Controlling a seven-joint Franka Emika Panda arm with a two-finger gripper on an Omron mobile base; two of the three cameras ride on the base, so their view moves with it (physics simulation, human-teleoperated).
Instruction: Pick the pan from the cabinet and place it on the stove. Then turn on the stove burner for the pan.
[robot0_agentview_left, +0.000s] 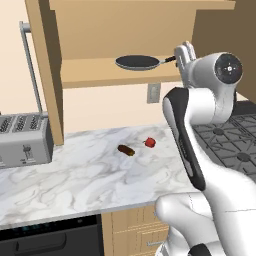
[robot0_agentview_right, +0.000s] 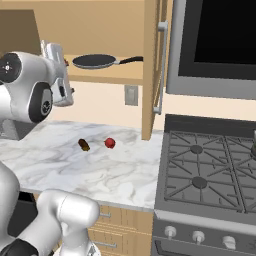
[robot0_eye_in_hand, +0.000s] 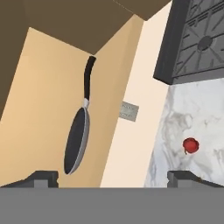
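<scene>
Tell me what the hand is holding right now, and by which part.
Nothing. The hand is open and empty, short of the pan, which sits on the cabinet shelf, handle untouched.

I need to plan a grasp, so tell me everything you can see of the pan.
The pan is a shallow round frying pan, dark grey-black with a lighter rim, looking like metal. Its long thin black handle points toward the stove side. It sits flat and upright on the open cabinet's wooden shelf, empty, with nothing else touching it.
</scene>
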